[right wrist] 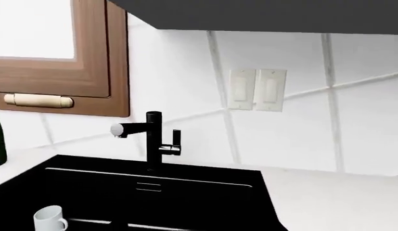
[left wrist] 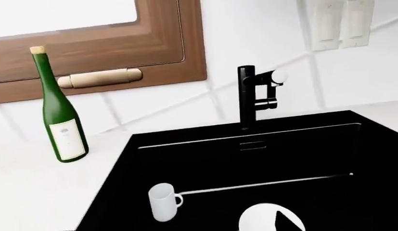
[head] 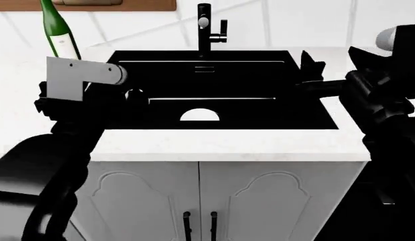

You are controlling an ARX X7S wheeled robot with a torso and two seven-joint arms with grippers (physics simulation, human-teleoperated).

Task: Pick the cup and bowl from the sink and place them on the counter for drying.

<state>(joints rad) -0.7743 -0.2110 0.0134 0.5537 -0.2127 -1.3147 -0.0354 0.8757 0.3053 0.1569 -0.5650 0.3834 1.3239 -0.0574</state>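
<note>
The white cup [left wrist: 163, 202] stands upright in the black sink [head: 261, 85] at its left side, handle towards the middle; it also shows in the right wrist view [right wrist: 50, 219]. The white bowl [head: 199, 115] lies near the sink's front wall and shows in the left wrist view [left wrist: 260, 219]. My left gripper [head: 130, 95] hovers over the sink's left part, above the cup. One dark fingertip [left wrist: 287, 224] shows off to the side over the bowl, so it is open and empty. My right gripper [head: 311, 61] hangs over the sink's right rim, prongs apart, empty.
White counter [head: 227, 143] surrounds the sink. A green wine bottle [head: 58, 32] stands on it at the back left. The tall black faucet [head: 204, 30] rises at the sink's back middle. A tiled wall, a wooden window frame and wall switches [right wrist: 256, 89] lie behind.
</note>
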